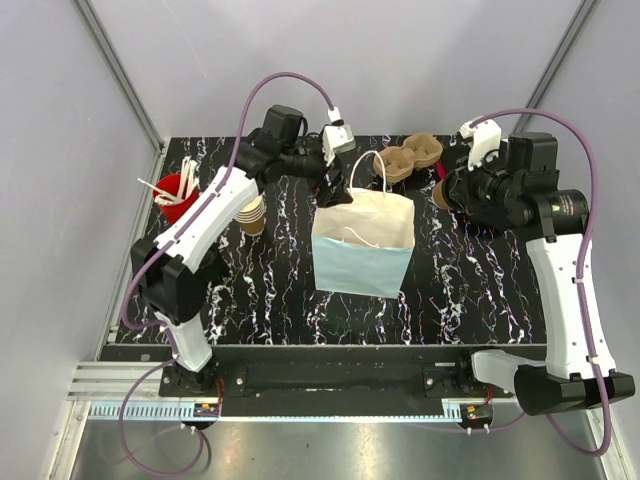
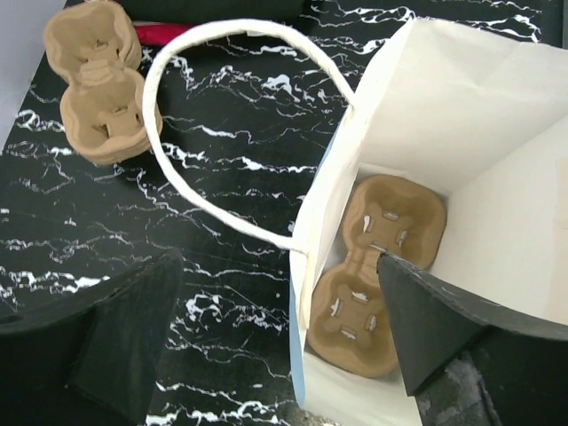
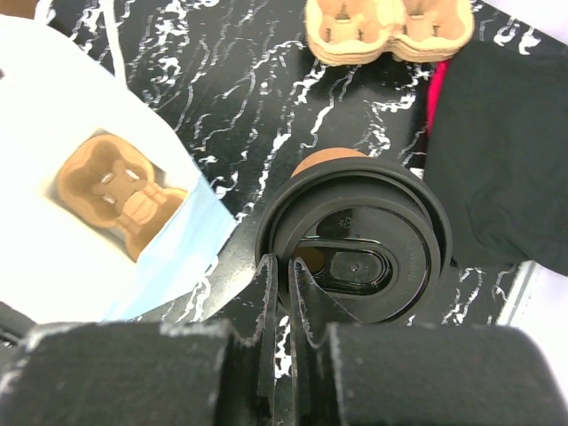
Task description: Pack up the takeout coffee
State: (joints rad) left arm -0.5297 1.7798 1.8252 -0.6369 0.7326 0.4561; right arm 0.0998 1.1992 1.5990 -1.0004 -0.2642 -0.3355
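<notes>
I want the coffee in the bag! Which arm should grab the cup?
Probably the right arm. The right gripper, shut, sits at the black lid on the cup; the left gripper stands open at the paper bag's mouth, away from the cup.

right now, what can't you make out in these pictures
- cup: right wrist view, the black lid covers all but a tan sliver; contents unseen
- carrier in the bag: left wrist view, one finger of the left gripper covers its edge
- cup stack: top view, too small to count the cups
</notes>
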